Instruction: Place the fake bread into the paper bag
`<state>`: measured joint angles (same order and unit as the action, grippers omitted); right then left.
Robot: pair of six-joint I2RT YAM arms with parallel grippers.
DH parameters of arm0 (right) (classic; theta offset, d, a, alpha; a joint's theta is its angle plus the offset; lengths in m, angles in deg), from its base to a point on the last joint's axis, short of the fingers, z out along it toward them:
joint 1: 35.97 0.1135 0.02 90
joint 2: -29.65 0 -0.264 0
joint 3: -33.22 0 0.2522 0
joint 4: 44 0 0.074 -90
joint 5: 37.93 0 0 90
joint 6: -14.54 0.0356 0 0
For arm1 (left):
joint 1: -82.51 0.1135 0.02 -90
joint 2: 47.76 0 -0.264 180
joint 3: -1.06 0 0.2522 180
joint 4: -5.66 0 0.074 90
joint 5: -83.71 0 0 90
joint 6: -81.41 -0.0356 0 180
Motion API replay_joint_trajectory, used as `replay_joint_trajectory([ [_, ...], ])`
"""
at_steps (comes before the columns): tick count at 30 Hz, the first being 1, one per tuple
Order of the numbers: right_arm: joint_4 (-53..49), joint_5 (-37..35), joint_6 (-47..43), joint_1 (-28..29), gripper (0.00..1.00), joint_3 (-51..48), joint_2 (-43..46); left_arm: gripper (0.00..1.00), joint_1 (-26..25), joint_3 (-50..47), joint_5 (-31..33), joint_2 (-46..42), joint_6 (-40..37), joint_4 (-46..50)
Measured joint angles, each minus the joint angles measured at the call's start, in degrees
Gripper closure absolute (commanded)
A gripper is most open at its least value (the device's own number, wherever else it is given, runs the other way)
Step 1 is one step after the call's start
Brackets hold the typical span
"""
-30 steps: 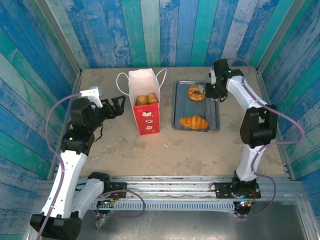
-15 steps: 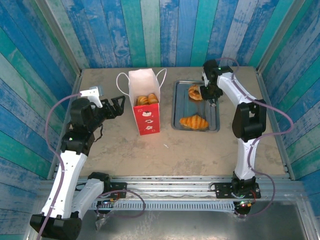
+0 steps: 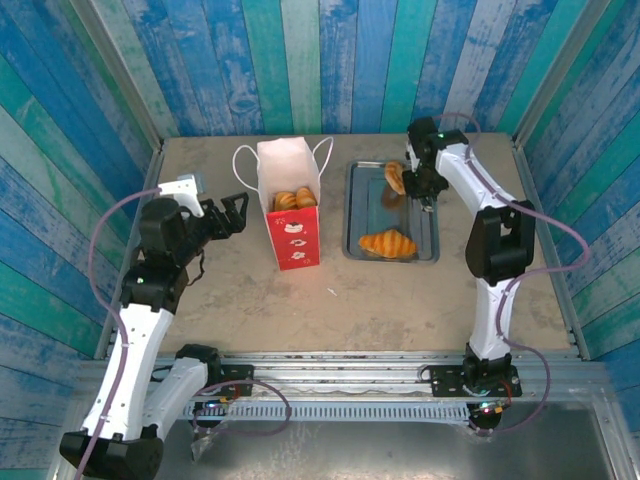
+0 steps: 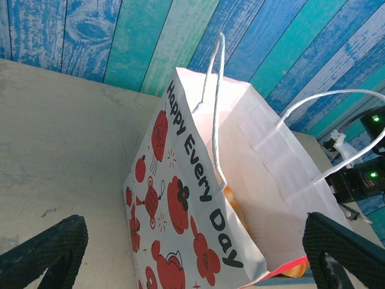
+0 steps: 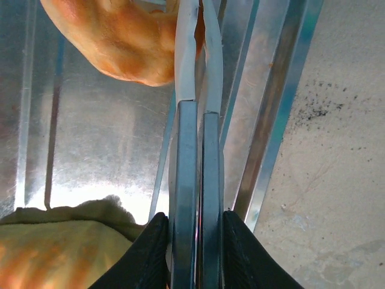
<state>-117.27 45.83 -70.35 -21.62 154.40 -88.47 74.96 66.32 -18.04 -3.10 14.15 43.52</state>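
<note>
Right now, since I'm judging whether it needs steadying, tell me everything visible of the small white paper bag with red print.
The white paper bag stands upright on the table, mouth open, glossy golden pastries inside. Red lower panels, red print, black "Happy Every Day" lettering, two white cord handles. Nothing grips it; the grey metal tray lies apart, to its right.

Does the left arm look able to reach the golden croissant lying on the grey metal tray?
Probably not directly: the upright white paper bag stands between the open left gripper and the tray.
</note>
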Motion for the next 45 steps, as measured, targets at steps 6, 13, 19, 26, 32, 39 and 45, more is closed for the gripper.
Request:
replay_joint_trajectory([
  [6,-0.2,-0.07,0.33,0.46,0.83,-1.86,7.06,0.06,0.0,1.73,2.38,-0.55,0.28,1.46],
  [13,-0.85,-1.49,1.49,3.3,0.83,-3.41,16.0,0.06,0.31,9.07,2.8,2.1,1.62,2.64],
  [19,-1.46,-1.95,2.84,8.13,0.84,-2.8,23.12,0.06,3.63,17.66,-2.34,9.6,3.1,3.04],
  [26,-2.03,-4.31,3.69,14.95,0.84,5.11,25.75,0.04,8.55,22.75,-11.58,17.16,4.33,2.95],
  [32,-2.23,-5.11,4.35,20.96,0.84,13.81,25.94,0.11,8.74,21.75,-18.64,20.0,4.76,2.27],
  [39,-2.08,-6.88,5.22,30.8,0.84,21.46,24.02,0.32,8.74,17.79,-20.59,20.0,4.74,1.99],
  [45,-1.46,-7.54,7.37,36.5,0.84,21.55,20.09,0.53,8.74,16.46,-21.55,20.0,4.11,1.29],
])
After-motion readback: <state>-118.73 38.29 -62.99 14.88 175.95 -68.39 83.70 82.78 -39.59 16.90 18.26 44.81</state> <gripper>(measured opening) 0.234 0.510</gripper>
